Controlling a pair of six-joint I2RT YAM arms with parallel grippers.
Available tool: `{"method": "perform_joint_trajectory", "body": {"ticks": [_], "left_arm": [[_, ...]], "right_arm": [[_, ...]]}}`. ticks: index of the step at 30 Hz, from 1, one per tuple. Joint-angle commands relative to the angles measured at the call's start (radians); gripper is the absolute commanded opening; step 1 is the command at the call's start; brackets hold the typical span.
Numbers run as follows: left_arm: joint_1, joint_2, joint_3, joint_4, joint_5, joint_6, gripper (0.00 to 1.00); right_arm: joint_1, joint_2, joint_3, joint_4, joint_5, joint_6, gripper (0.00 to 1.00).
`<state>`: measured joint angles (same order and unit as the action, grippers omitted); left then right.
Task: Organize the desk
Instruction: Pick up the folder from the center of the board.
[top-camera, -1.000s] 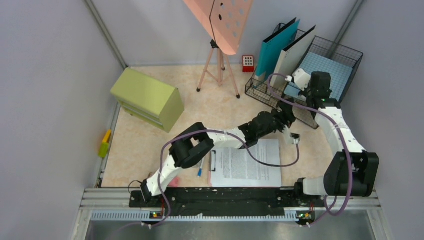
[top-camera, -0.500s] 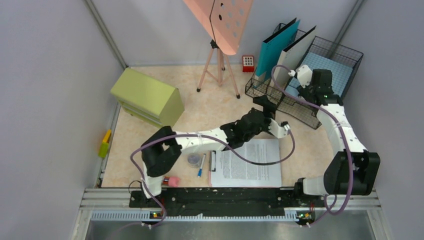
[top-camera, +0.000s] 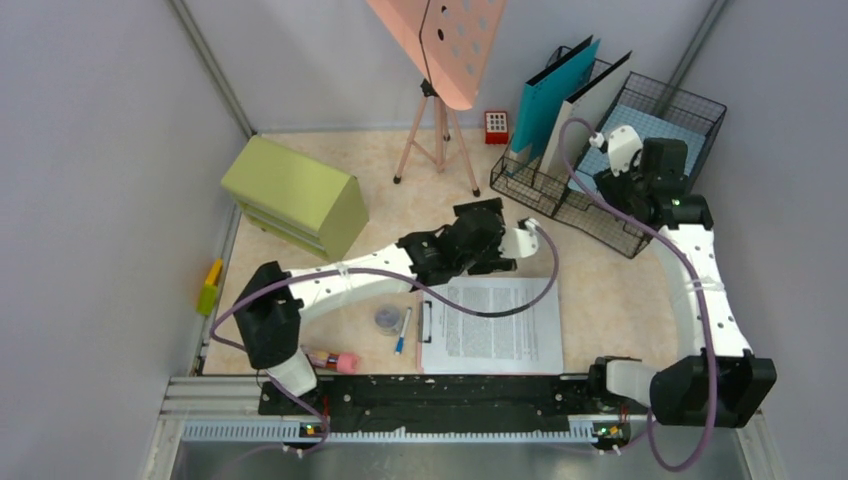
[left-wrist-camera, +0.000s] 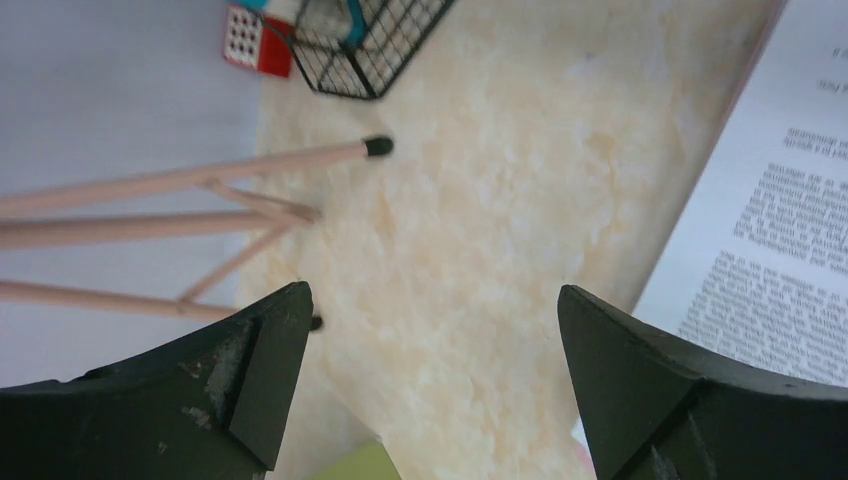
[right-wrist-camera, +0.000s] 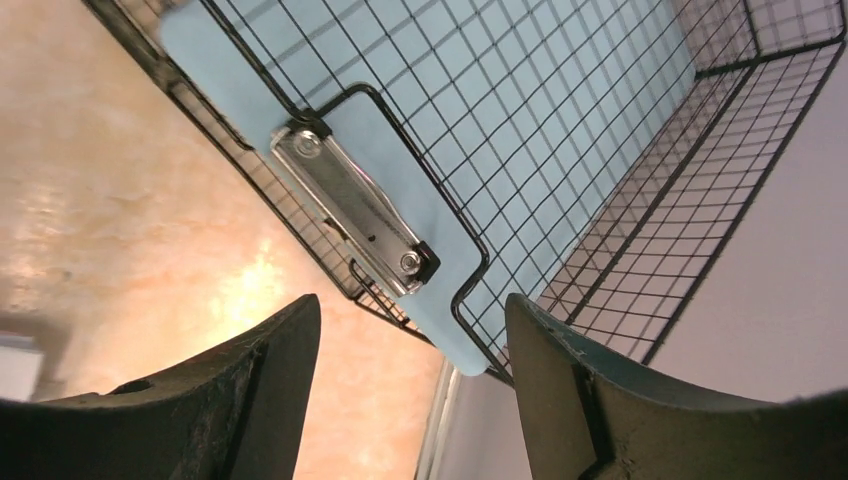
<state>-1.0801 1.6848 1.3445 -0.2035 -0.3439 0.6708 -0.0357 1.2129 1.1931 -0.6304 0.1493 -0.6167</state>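
I see the blue clipboard lying in the wire basket at the far right of the tabletop, with my right hand spread and empty above it. My left hand hangs spread over bare marble. The printed clipboard and pen look unsorted, so I judge much remains.

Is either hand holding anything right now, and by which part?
Nothing is held. The left hand is open above the desk; the right hand is open near the blue clipboard in the wire tray.
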Motion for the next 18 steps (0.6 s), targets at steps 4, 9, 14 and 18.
{"method": "perform_joint_trajectory", "body": {"ticks": [4, 9, 14, 18], "left_arm": [[0.173, -0.146, -0.077, -0.222, 0.200, -0.309, 0.98], [0.304, -0.187, -0.167, -0.259, 0.330, -0.418, 0.98], [0.416, -0.197, -0.218, -0.286, 0.472, -0.505, 0.98], [0.499, -0.152, -0.201, -0.317, 0.586, -0.548, 0.98]], "right_arm": [[0.030, -0.098, 0.141, -0.256, -0.303, 0.075, 0.68], [0.187, -0.145, 0.026, -0.307, -0.435, 0.074, 0.73], [0.306, -0.165, -0.158, -0.205, -0.484, 0.080, 0.78], [0.415, -0.162, -0.309, -0.088, -0.466, 0.087, 0.79]]}}
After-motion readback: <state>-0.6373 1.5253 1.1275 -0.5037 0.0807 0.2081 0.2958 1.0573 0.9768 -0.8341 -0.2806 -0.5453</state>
